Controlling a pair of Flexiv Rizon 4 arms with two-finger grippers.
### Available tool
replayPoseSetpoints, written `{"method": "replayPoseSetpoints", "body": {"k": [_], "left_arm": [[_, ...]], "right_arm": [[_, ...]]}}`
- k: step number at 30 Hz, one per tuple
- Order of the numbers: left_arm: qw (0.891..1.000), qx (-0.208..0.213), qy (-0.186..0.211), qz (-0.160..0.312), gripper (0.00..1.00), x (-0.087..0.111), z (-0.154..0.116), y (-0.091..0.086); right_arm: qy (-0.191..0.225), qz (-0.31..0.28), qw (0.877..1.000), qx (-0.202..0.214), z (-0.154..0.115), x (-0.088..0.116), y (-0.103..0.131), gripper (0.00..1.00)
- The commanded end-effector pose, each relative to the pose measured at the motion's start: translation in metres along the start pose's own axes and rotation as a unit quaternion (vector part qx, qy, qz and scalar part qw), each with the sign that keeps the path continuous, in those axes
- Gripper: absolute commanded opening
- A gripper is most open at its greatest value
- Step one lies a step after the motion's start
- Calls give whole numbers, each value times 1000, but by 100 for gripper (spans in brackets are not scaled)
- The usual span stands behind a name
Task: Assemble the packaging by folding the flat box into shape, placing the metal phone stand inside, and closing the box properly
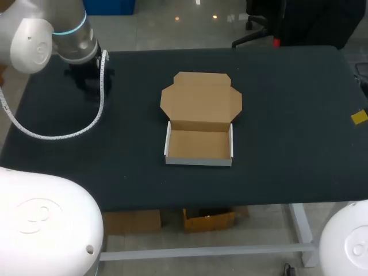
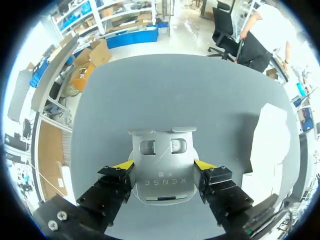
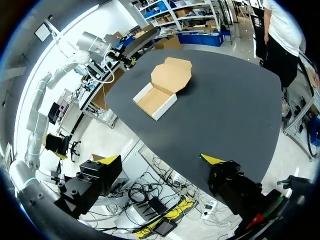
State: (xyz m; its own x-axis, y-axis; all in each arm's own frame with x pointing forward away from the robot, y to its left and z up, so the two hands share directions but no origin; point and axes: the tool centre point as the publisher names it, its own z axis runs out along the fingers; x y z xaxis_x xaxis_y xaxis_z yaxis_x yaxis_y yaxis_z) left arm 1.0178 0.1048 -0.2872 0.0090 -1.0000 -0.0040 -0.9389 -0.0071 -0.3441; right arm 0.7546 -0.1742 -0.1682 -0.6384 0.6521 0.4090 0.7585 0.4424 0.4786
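We find the left jaws pinching the metal phone stand by its sides at the table's far left, evidently for transfer into the box, which sits folded mid-table with its lid open to receive it; the right jaws are spread, empty and clear of the table.

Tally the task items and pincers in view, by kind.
Brown cardboard box, tray folded up, lid open: 1
Grey metal phone stand, between the left pincer's fingers: 1
Yellow-tipped pincers: 2 (left pincer, right pincer)
Total: 4
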Motion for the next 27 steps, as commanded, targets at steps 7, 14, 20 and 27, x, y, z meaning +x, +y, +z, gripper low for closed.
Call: {"method": "replayPoseSetpoints", "body": {"k": [7, 14, 20, 27], "left_arm": [[1000, 17, -9, 24, 0, 23, -19, 22], [999, 18, -9, 47, 0, 38, -25, 34], [998, 16, -10, 60, 0, 47, -29, 46], [997, 12, -8, 78, 0, 57, -33, 58]], "right_arm": [[-10, -127, 991, -29, -4, -2, -13, 100], [-29, -208, 978, -23, -11, 3, -17, 100], [-19, -228, 973, -8, -8, 6, -17, 100], [-19, -228, 973, -8, -8, 6, -17, 100]]}}
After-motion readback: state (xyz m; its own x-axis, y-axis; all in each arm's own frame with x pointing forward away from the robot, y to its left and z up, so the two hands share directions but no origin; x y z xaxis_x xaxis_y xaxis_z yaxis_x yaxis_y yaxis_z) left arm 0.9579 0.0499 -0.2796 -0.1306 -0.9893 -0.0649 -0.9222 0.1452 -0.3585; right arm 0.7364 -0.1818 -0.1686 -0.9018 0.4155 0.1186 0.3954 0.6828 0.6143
